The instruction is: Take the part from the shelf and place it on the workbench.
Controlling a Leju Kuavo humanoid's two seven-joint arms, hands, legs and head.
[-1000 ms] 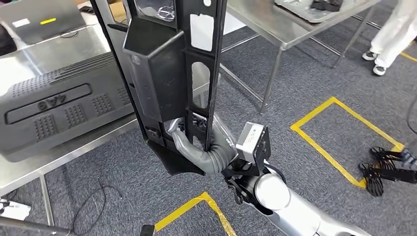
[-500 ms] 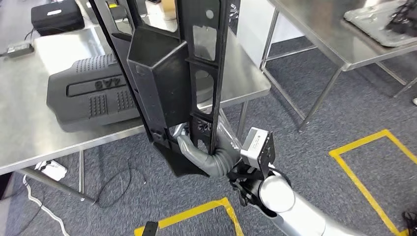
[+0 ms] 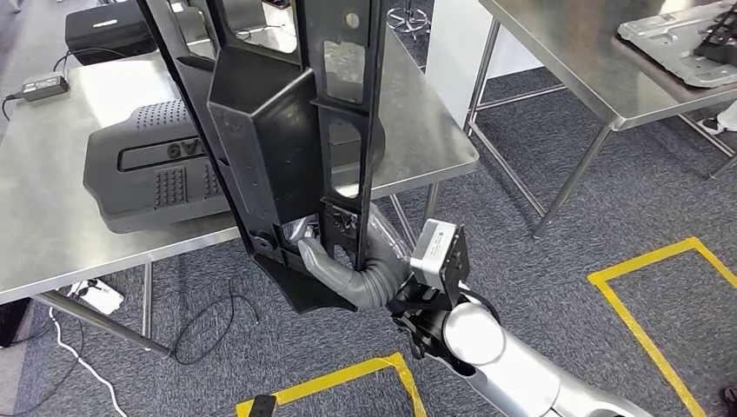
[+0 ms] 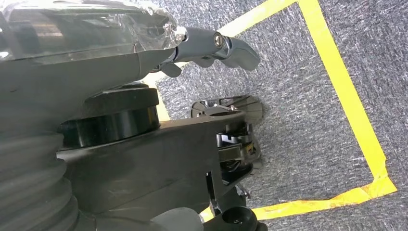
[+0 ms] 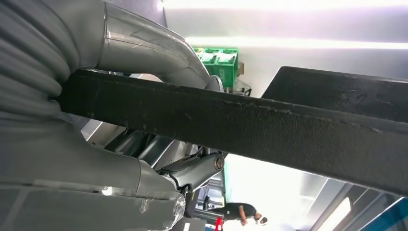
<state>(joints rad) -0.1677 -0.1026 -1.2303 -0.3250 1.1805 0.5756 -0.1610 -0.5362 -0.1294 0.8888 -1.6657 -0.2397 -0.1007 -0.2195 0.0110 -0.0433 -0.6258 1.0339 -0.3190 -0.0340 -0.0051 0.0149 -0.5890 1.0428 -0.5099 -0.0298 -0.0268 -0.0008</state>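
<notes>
the right hand's fingers are curled tight around the lower end of the long black part, hooked through one of its openings, with the ribbed grey cover of the right hand just right of the part's lower end. in the right wrist view a dark bar of the part crosses the picture, with the thick grey thumb wrapped over it and darker fingers folded on its other side, so the grip closes from both sides.

the part stands nearly upright, tilted a little, its top running out of the head view. it hangs in the air in front of the steel workbench, its lower end past the bench's near edge and over the grey carpet; it is not resting on the bench.

on the workbench, behind the part, lies a wide black ribbed cover with raised figures on it. a black box and a small power adapter sit farther back. a second steel table stands to the right, carrying a silver metal plate. yellow tape lines mark the carpet.

in the left wrist view the left hand hangs above the carpet; its metal-tipped fingers lie bent inward, touching and holding nothing.
</notes>
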